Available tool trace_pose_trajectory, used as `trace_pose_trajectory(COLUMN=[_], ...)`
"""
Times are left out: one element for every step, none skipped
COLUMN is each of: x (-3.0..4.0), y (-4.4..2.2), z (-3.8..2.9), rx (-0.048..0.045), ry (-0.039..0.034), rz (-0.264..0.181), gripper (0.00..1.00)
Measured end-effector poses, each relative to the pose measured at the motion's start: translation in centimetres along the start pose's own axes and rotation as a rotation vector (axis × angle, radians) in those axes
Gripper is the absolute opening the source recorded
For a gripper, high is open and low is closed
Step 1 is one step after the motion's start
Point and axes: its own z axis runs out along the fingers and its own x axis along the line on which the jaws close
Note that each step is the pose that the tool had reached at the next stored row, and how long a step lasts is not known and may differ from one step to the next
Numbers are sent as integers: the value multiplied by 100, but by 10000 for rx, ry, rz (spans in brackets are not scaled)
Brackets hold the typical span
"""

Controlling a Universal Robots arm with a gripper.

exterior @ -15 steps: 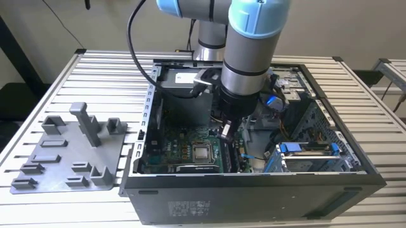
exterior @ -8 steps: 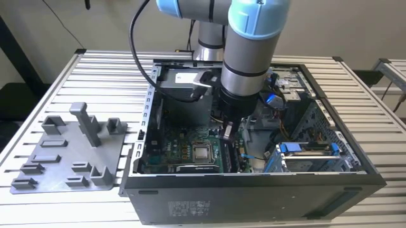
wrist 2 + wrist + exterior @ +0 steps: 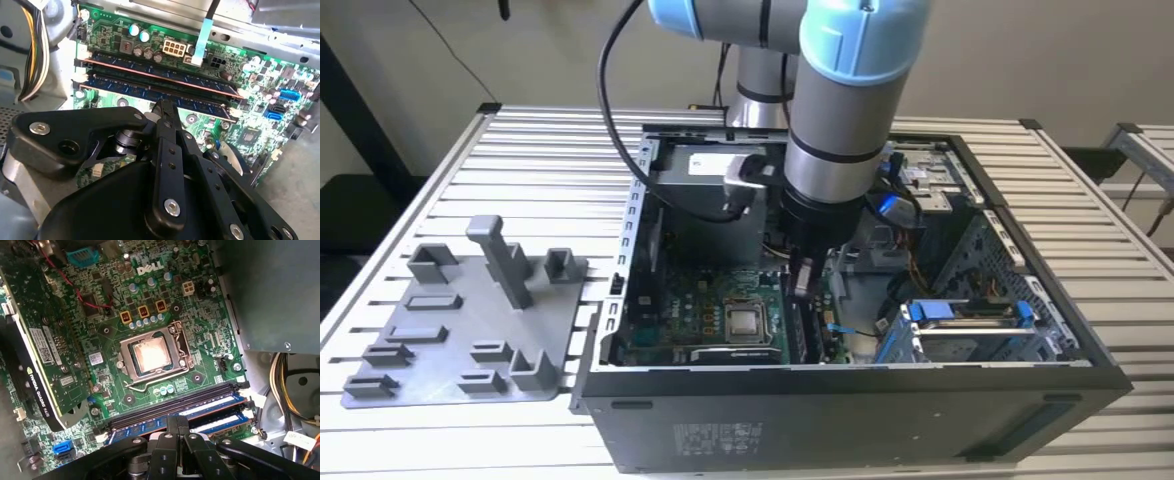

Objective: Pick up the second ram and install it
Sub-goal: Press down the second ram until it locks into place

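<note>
the arm [image 3: 843, 110] stands near-vertical in the upper middle of the exterior view, its wrist pointing straight down into the open computer case [image 3: 854, 300]. the gripper [image 3: 803, 285] hangs low over the motherboard [image 3: 707, 320], just to the exterior view's right of the silver processor chip [image 3: 747, 322]. in the second wrist view the gripper [image 3: 164, 107] has its black fingers [image 3: 165, 117] drawn narrow, almost together, with their tips right at the near edge of the memory slots; whether anything thin sits between them cannot be told. two dark memory sticks lie in the slots side by side across the middle of that frame: the farther one [image 3: 155, 70], and the second ram [image 3: 150, 92] nearer the fingertips, seated in its slot. in the first wrist view the gripper [image 3: 177, 422] sits at the bottom centre, directly over the slot rows [image 3: 200, 410], with the processor chip [image 3: 149, 354] in mid-frame. a grey moulded tray [image 3: 467, 320] rests on the slatted table [image 3: 400, 200] at the lower left of the exterior view, well apart from the gripper.
</note>
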Motion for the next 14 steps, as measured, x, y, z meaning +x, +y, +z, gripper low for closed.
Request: trace_pose_trajectory(x=[0, 0, 0, 0, 0, 0, 0, 0, 0, 1, 1, 1, 2, 5], y=[0, 0, 0, 0, 0, 0, 0, 0, 0, 0, 0, 0, -1, -1], z=[1, 2, 3, 4, 5, 6, 6, 7, 8, 9, 10, 11, 11, 11], rx=[-2, -3, -4, -6, -7, -8, -9, -11, -13, -15, -17, -18, -20, -21], ry=[-1, -1, -3, -4, -5, -7, -8, -10, -12, -14, -15, -16, -18, -19], rz=[-82, -171, -256, -329, -407, -498, -588, -683, -793, -899, -996, -1083, -1156, -1222], gripper=[11, 11, 11, 11, 11, 11, 11, 11, 11, 11, 11, 11, 11, 11])
